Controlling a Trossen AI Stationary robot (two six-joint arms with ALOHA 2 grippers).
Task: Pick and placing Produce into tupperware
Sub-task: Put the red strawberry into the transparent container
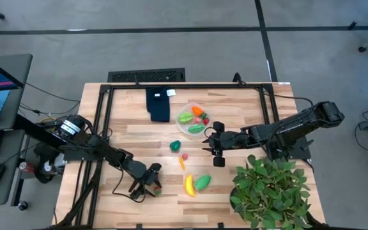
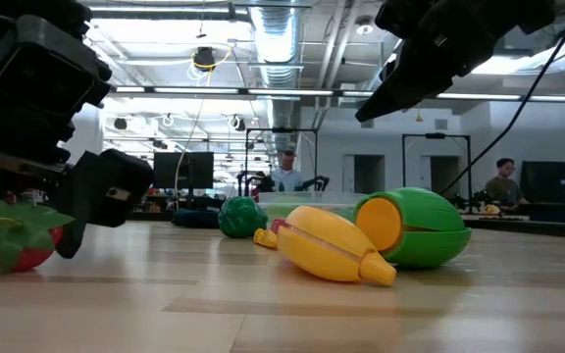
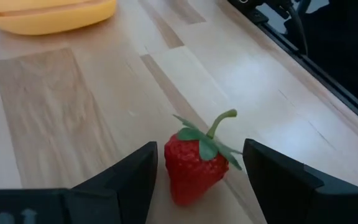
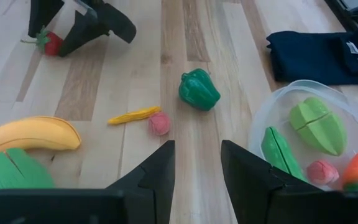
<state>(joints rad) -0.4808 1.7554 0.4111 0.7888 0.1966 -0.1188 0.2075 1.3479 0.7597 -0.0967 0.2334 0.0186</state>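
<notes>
Pale wooden planks make up the counter (image 1: 126,128), with a dark blue cloth (image 1: 159,104) at its far edge and a leafy potted plant (image 1: 270,188) at the near right corner. Just right of the cloth sits the clear tupperware (image 1: 192,119), already holding green pieces and some red and orange ones. More produce lies loose on the wood: a green pepper (image 1: 175,146), a small red piece (image 1: 185,156), a thin yellow-orange sliver (image 1: 181,163), a banana (image 1: 189,185) touching a green piece (image 1: 202,183).

At the near left, the left gripper (image 1: 147,187) is down at the counter, its fingers (image 3: 129,183) spread wide on either side of a strawberry (image 3: 194,168), not yet touching it. The step in hand looks like picking this berry; next the fingers should close on it, then lift and carry it to the container.

The right gripper (image 1: 216,147) hovers just right of the tupperware, fingers narrow and holding nothing.
</notes>
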